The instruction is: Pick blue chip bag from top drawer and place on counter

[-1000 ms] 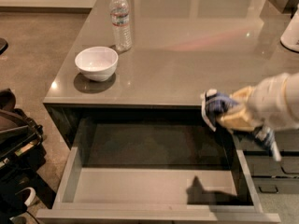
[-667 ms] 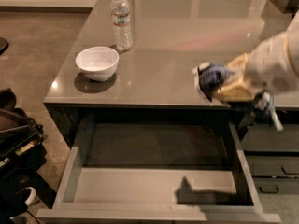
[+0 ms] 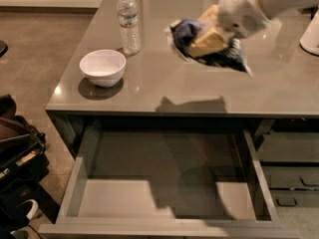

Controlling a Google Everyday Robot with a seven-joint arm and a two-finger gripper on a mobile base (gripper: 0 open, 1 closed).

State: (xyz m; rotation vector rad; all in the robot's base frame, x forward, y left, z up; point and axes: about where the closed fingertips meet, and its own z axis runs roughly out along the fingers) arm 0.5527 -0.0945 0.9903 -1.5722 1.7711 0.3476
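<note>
Blue chip bag (image 3: 182, 32) is in the air, gripped by the tool (image 3: 202, 35) over the back-right part of the tabletop (image 3: 164, 86). It's not touching the surface: its shadow (image 3: 192, 105) sits well apart from it, near the front edge.

Tool is clamped on the bag. I see tan fingers (image 3: 211, 40) pressed into the crumpled foil, with navy bunched to their left and a dark tail hanging down to the right.

Largest to smallest:
- Tabletop: glossy grey-brown, fills the upper half of my view, with light glare near the back.
- Top drawer (image 3: 164, 227): pulled out under the tabletop's front edge. The flat grey bottom is visible, lit at the front, with a broad shadow across the middle and right.
- Arm (image 3: 254, 6): white, coming in from the top-right corner and angled down-left to the tool.
- Dark bag (image 3: 17, 158): on the floor left of the drawer.
- Lower drawers (image 3: 289, 166): dark fronts with handles, closed, right of the open drawer.
- White bowl (image 3: 102, 66): upright on the tabletop's left side, near the front.
- Water bottle (image 3: 129, 21): clear, white cap, upright just behind and right of the bowl.
- White object (image 3: 311, 34): cut off at the right edge. Can't tell what it is.
</note>
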